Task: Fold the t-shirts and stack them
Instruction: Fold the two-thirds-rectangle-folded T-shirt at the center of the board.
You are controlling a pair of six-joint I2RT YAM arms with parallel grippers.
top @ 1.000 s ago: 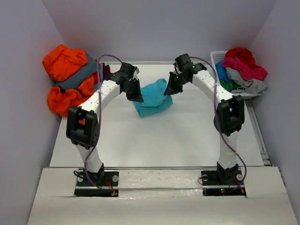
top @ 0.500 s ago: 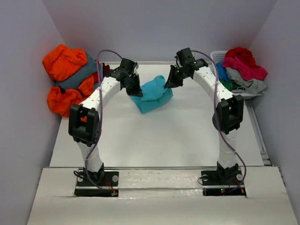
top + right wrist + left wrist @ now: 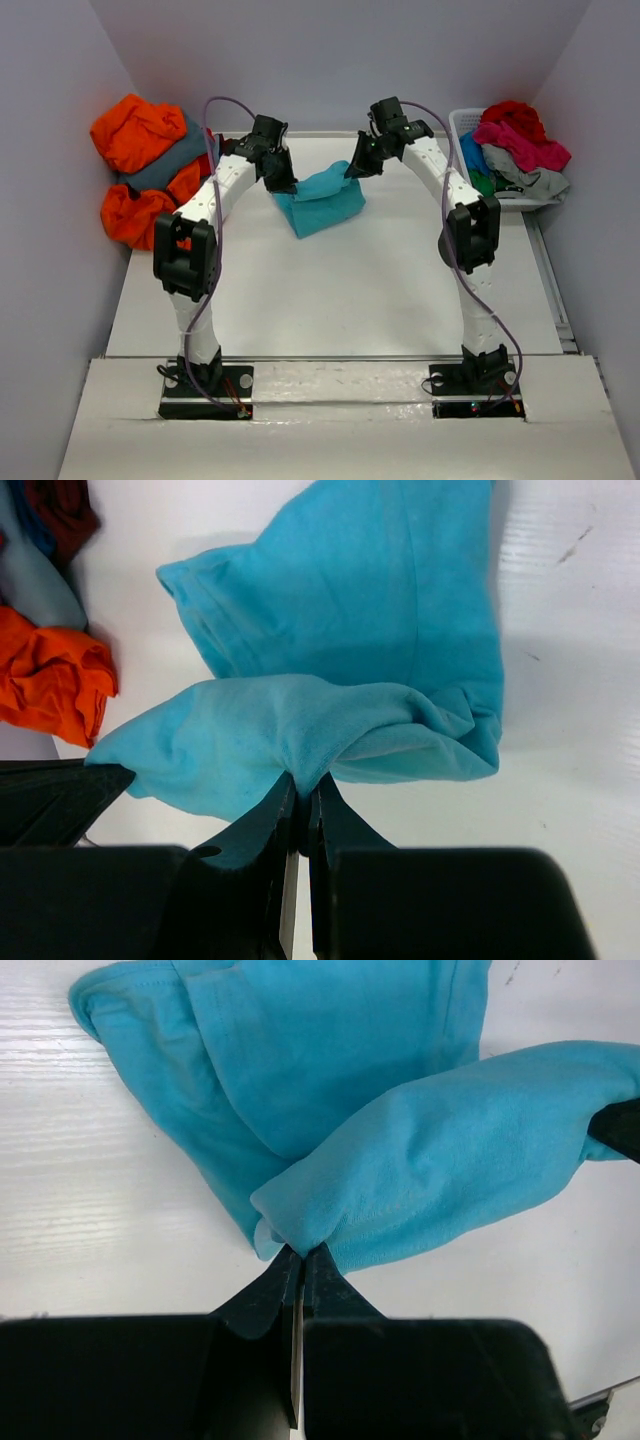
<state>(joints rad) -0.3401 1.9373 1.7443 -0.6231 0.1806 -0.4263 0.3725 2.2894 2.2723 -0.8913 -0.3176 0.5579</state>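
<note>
The turquoise t-shirt [image 3: 320, 203] sits bunched on the white table [image 3: 330, 300], and both arms reach in to it from either side. At the shirt's left end, the left gripper [image 3: 300, 1260] has its jaws pressed together on a pinch of the cloth, where a rolled fold narrows to a point. At the shirt's right end, the right gripper [image 3: 302, 785] pinches the same fold, jaws tight on the fabric. That fold runs as a thick band between the two grippers, while the rest of the shirt lies flat on the table beneath it. Well to the shirt's left is a heap of orange and slate grey shirts [image 3: 145, 165]. Well to its right, a white basket [image 3: 462, 122] holds red, pink, light grey and green shirts [image 3: 515, 145].
</note>
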